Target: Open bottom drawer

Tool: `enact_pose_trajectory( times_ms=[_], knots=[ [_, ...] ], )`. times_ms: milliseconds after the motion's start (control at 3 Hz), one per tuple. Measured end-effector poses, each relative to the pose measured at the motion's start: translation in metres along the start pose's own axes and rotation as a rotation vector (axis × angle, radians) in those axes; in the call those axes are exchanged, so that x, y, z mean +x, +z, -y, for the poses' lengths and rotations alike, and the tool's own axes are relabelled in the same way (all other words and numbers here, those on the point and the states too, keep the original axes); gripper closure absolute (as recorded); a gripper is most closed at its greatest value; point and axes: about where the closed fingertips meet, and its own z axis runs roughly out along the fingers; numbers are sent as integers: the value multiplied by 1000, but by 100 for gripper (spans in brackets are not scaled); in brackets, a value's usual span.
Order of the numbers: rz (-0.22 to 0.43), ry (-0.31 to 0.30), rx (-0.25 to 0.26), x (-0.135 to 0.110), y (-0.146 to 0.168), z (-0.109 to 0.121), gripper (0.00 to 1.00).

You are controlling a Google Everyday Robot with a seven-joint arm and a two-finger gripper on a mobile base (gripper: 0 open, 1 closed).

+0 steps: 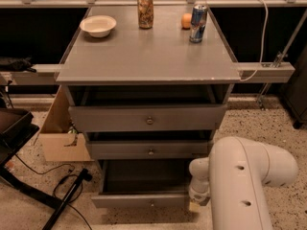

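The bottom drawer [139, 200] is the lowest of three grey drawers in the cabinet. It stands pulled out, showing a dark interior, with a small round knob [151, 203] at the centre of its front. My gripper [194, 205] hangs at the right end of that drawer front, just short of its corner, below the white wrist [199, 178]. The bulky white arm [244, 181] fills the lower right and hides the floor behind it. The middle drawer [150, 150] and top drawer [147, 119] also stand slightly out.
On the cabinet top [148, 56] sit a white bowl [98, 25], a brown can [145, 5], an orange [186, 20] and a blue can [198, 23]. A cardboard box [60, 138] stands left of the cabinet, with black cables and a stand leg [67, 200] on the floor.
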Motion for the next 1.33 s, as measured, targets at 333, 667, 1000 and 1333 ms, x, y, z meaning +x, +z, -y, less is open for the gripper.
enact_pose_trajectory(
  times_ms=[333, 667, 1000, 1333],
  knots=[
    [0, 0, 0, -2, -1, 3, 91],
    [1, 1, 1, -4, -3, 6, 100],
    [1, 1, 1, -7, -5, 11, 100],
    [1, 0, 1, -9, -6, 14, 100]
  ],
)
